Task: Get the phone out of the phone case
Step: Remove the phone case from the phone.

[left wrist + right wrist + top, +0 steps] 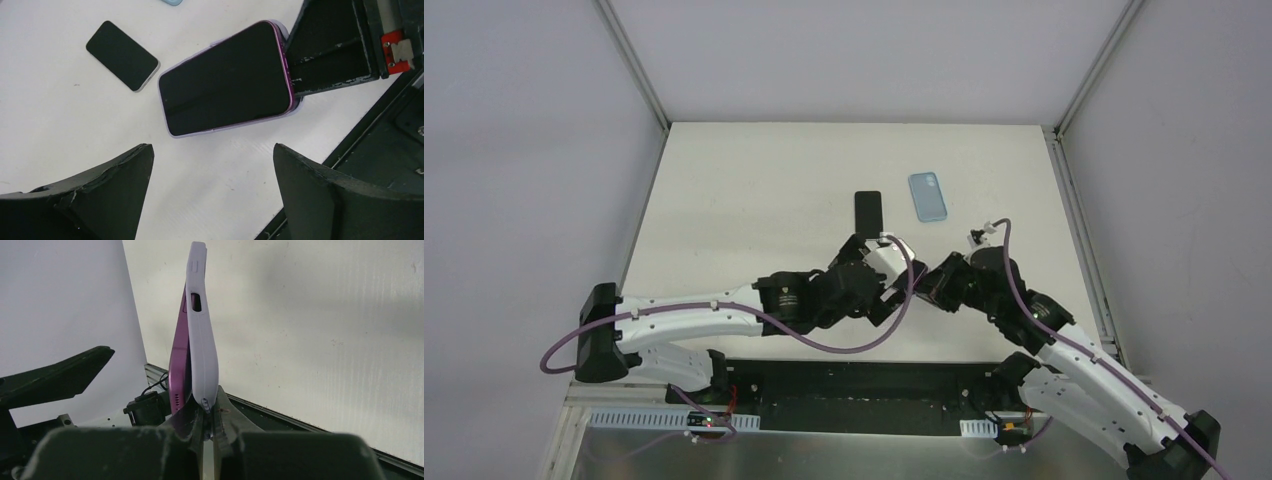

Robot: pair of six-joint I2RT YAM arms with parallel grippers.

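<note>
We found the right gripper pinching the bottom end of the lavender phone case, with the purple phone in it, over the table. The left gripper hung spread apart, facing the phone.

Glossy black glass fronts the phone; its lilac case looks smooth matt plastic; table matt white.

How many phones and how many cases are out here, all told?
Phones: 2, the black phone lying flat and the purple phone in its case.
Cases: 2, the blue case lying flat and the lilac case on the purple phone.
Total: 4.
</note>
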